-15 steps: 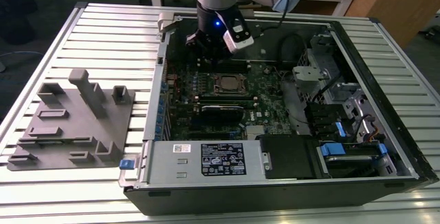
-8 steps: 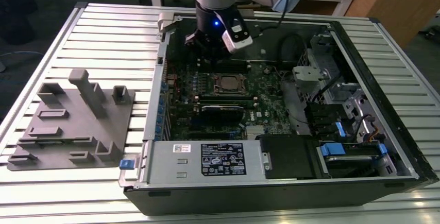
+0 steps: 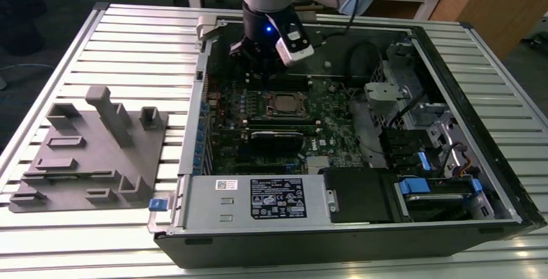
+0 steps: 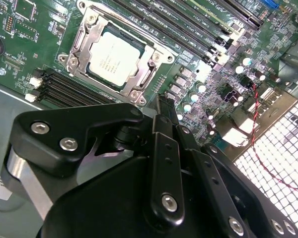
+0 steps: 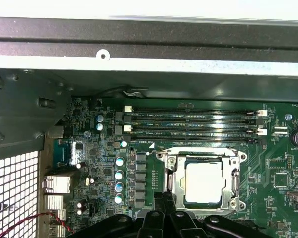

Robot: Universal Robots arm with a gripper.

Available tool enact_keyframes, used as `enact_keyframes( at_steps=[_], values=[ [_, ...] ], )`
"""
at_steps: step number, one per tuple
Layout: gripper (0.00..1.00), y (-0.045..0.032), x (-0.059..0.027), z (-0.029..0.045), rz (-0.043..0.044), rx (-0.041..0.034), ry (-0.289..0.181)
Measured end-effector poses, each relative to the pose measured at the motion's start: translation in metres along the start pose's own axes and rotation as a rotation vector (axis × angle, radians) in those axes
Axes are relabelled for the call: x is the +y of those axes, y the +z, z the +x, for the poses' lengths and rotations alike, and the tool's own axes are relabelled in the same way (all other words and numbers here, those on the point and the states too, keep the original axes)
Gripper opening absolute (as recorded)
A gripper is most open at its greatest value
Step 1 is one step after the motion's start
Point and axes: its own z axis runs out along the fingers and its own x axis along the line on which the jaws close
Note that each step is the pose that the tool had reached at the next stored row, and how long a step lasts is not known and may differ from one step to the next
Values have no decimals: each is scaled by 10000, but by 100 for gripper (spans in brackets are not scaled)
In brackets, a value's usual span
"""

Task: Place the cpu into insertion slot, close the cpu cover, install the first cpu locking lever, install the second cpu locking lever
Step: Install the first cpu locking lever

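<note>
the small square cpu (image 4: 114, 57) with silvery-grey top lies flat in the metal-rimmed square insertion slot (image 4: 72, 54) on the green circuit board (image 4: 35, 34). the thin silvery cpu cover (image 4: 148, 79) lies down around it. the black gripper (image 4: 164, 106) hovers just beside the slot; i cannot tell whether it is apart or together.

Tool (image 5: 165, 208) partly beyond the edge

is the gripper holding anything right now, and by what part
Nothing, as far as shows: the cpu lies seated under the cover, and the gripper hangs apart from both.
</note>
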Motion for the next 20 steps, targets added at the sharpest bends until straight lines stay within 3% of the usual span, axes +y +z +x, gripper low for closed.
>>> enact_keyframes(
  at_steps=[20],
  values=[
    [11,-1,0,50,-1,0,0]
  ],
)
